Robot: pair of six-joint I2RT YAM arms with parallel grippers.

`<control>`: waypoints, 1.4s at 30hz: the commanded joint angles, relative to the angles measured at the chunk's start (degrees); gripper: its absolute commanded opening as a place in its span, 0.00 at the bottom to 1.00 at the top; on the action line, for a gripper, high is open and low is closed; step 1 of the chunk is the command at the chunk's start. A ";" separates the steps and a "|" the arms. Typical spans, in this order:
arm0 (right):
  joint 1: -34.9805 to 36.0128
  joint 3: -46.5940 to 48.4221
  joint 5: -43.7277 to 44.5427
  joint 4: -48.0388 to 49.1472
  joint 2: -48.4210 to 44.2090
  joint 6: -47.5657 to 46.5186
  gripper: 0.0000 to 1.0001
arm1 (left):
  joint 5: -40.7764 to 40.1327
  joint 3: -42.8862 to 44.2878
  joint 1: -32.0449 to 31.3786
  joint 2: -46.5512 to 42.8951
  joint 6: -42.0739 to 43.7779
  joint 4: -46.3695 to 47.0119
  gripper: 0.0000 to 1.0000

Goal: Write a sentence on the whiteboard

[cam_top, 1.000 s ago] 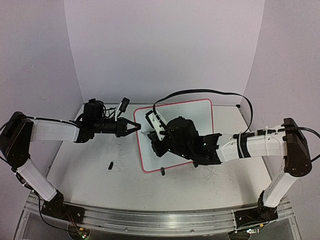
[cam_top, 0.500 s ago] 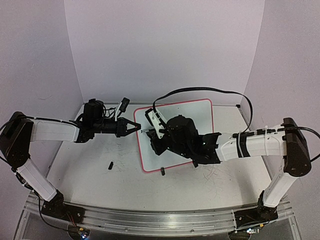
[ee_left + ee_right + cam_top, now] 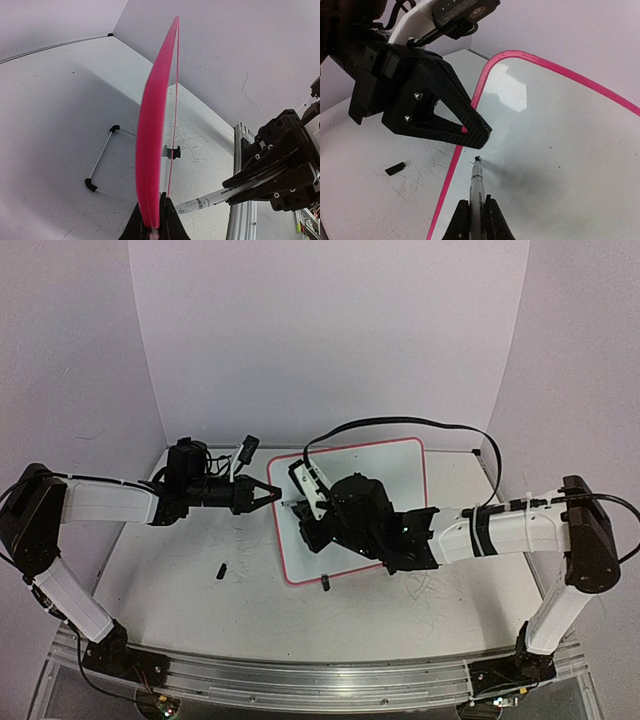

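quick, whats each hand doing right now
Left hand: closed on the edge of the whiteboard.
Right hand: closed on a marker.

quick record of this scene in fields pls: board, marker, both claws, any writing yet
board: white, pink rim, on the table
left claw: shut on the board's edge nearest it
right claw: shut on the marker
marker tip: at or just above the board, just inside the pink rim, close to the left claw
writing: none seen on the visible part
other: small black piece on the table beside the board
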 commanded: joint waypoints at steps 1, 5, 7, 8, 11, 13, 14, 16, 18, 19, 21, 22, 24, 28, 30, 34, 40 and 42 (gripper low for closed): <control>-0.25 1.59 2.53 0.28 0.88 0.88 0.00 | -2.58 -0.56 0.05 -2.31 3.98 0.59 0.00; -0.28 1.43 3.21 -0.22 0.78 0.92 0.00 | -2.58 -0.40 0.08 -2.21 3.98 0.58 0.00; -0.23 1.37 3.25 -0.55 0.78 0.98 0.00 | -2.58 -0.42 0.03 -2.28 3.98 0.59 0.00; -0.28 1.29 3.16 -0.63 0.72 0.98 0.00 | -2.58 -0.44 0.04 -2.34 3.98 0.56 0.00; -0.29 0.86 2.78 -0.75 0.61 0.98 0.00 | -2.59 -0.51 0.09 -2.37 3.98 0.51 0.00; -0.26 0.59 2.40 -0.82 0.60 2.29 0.00 | -2.55 -0.42 0.08 -2.31 3.98 0.51 0.00; -0.27 0.48 2.19 -0.84 0.61 2.77 0.00 | -2.57 -0.39 0.09 -2.28 3.98 0.50 0.00; -0.25 0.28 1.96 -0.87 0.69 3.05 0.00 | -2.59 -0.37 0.09 -2.26 3.98 0.50 0.00; -0.29 -0.03 1.82 -0.93 0.64 3.24 0.00 | -2.59 -0.37 0.09 -2.31 3.98 0.52 0.00; -0.29 -0.20 1.80 -0.93 0.57 3.34 0.00 | -2.59 -0.41 0.08 -2.34 3.98 0.49 0.00; -0.26 -0.48 1.66 -0.97 0.50 3.62 0.00 | -2.62 -0.42 0.06 -2.37 3.98 0.42 0.00; -0.26 -0.59 1.56 -1.02 0.46 3.72 0.00 | -2.67 -0.43 0.05 -2.38 3.98 0.41 0.00; -0.28 -0.72 1.40 -1.02 0.43 3.91 0.00 | -2.65 -0.35 0.07 -2.37 3.98 0.41 0.00; -0.27 -1.17 1.28 -1.17 0.24 4.27 0.00 | -2.67 -0.35 0.08 -2.53 3.98 0.34 0.00; -0.25 -1.40 1.25 -1.20 0.17 4.38 0.00 | -2.67 -0.31 0.08 -2.56 3.98 0.33 0.00; -0.27 -1.63 0.94 -1.20 0.24 4.71 0.00 | -2.63 -0.39 0.03 -2.46 3.98 0.26 0.00; -0.26 -1.80 0.53 -1.27 0.79 5.13 0.00 | -2.59 -0.37 0.10 -2.55 4.06 0.24 0.00; -0.23 -1.88 0.28 -1.26 0.92 5.33 0.00 | -2.59 -0.32 0.09 -2.49 4.06 0.24 0.00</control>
